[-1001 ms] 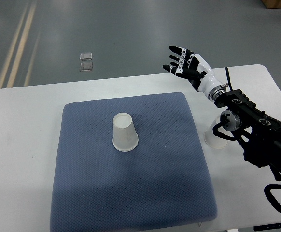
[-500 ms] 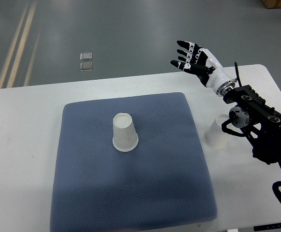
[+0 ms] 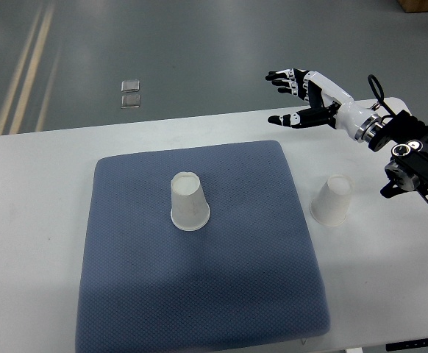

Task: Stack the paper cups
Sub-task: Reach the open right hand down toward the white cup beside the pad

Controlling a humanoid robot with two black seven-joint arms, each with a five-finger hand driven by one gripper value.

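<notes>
Right hand [image 3: 298, 94] hovering empty, fingers spread, beyond the upturned loose cup [image 3: 332, 200]. Probably light, thin-walled, easily crushed: best pinched gently mid-wall, then lowered over the mat's cup [image 3: 189, 201].

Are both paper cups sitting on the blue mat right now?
No. One paper cup stands upside down on the blue mat; the other cup stands on the bare white table right of it.
</notes>
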